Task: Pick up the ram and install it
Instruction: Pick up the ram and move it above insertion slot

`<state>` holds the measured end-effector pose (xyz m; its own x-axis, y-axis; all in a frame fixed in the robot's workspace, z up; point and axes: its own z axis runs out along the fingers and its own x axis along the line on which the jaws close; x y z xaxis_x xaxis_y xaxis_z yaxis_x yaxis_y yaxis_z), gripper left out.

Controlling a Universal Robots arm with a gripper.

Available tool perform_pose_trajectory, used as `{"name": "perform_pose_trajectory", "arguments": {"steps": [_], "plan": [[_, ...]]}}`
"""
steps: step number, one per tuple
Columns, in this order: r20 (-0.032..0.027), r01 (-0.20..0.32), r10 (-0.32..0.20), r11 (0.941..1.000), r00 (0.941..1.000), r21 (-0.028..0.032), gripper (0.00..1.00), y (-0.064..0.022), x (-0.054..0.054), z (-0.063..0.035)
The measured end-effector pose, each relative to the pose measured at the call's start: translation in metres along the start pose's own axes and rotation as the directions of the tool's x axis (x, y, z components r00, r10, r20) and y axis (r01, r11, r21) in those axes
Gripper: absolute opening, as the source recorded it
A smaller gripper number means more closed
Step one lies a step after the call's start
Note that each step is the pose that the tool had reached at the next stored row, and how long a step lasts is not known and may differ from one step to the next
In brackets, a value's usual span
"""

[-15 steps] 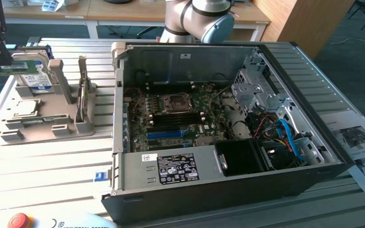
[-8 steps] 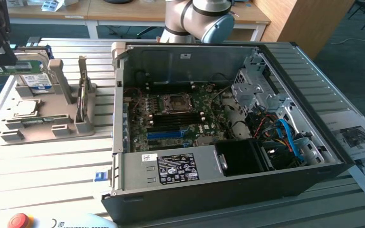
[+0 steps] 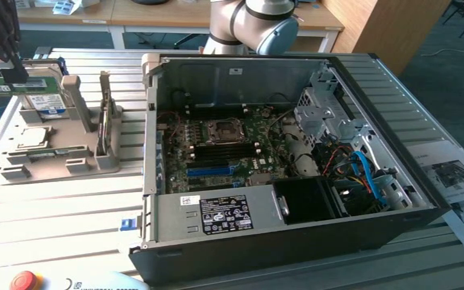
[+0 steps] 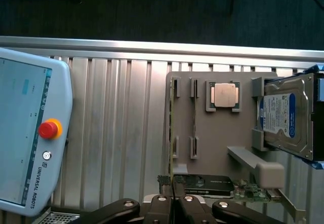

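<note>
My gripper point(image 3: 10, 67) hangs over the grey parts fixture point(image 3: 55, 160) at the exterior view's left, shut on the ram point(image 3: 34, 83). The ram is a long green stick held level above the fixture, off to the side of the hard drive point(image 3: 45, 104). In the wrist view the gripper point(image 4: 171, 181) has its dark fingertips point(image 4: 164, 181) pressed together on the ram point(image 4: 170, 127). From there the stick appears edge-on as a thin line along the fixture's point(image 4: 223, 143) side. The motherboard point(image 3: 224, 145) with its long blue slot point(image 3: 212, 171) lies inside the open computer case point(image 3: 296, 241).
A silver processor point(image 3: 31, 136) point(image 4: 225, 94) and the blue-labelled hard drive point(image 4: 286, 115) sit in the fixture. A teach pendant point(image 4: 25, 133) with a red stop button point(image 4: 49, 129) lies on the slatted metal table point(image 3: 55, 211). Printed sheets point(image 3: 458, 181) lie beside the case.
</note>
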<state>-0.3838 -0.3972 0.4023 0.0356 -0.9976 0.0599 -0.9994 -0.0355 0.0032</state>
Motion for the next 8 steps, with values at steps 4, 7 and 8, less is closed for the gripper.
{"name": "perform_pose_trajectory", "arguments": {"steps": [4,7,8], "plan": [[0.0001,0.000,0.000,1.0000,1.0000,-0.0049,0.12,-0.0057,0.0002,0.0000],[0.0003,0.000,0.000,1.0000,1.0000,-0.0085,0.12,-0.0095,0.0003,0.0000],[0.0003,0.001,-0.001,1.0000,1.0000,-0.0095,0.12,-0.0107,0.0004,0.0000]]}}
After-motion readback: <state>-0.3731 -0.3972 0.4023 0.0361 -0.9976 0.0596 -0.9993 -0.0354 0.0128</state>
